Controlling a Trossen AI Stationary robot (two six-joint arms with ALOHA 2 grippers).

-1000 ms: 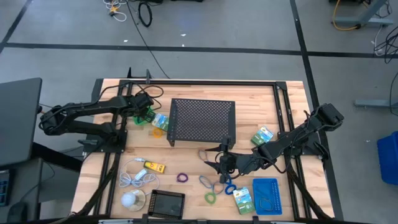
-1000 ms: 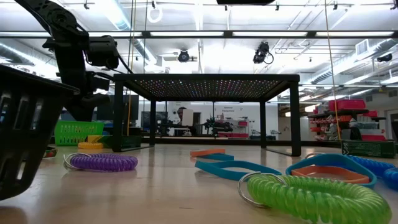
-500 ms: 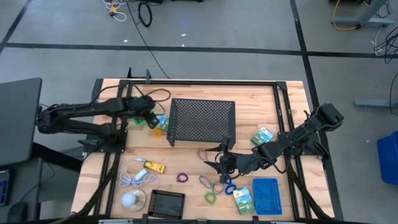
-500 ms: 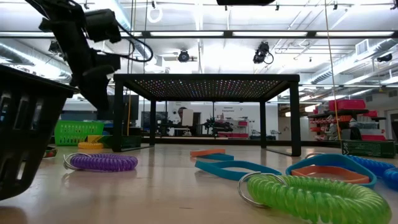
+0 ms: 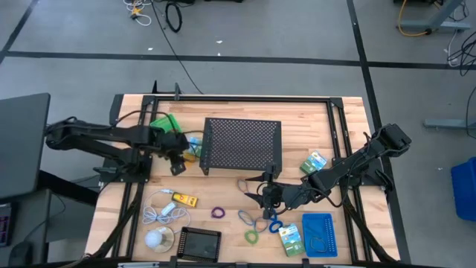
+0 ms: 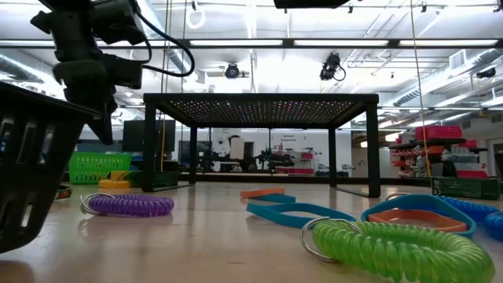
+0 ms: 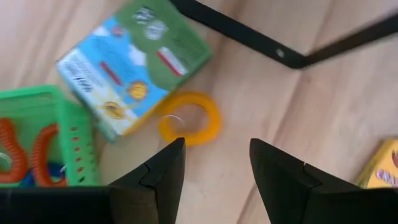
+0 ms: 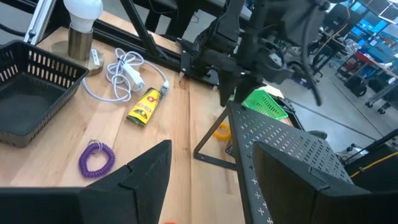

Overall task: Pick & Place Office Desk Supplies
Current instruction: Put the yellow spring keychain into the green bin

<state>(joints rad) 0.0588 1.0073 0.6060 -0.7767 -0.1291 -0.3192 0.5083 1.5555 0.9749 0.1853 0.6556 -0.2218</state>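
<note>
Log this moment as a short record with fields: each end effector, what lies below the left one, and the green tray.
left end effector: open, empty, raised above the table near the black perforated metal stand
below it: yellow coiled plastic loop, beside the green-blue printed packet
small green plastic tray: holds orange coiled loops
right end effector: open, empty, raised above the loops in front of the stand

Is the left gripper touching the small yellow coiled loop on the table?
Apart. The left wrist view shows the left gripper open and empty, bare wood between its fingertips and the yellow loop.
</note>
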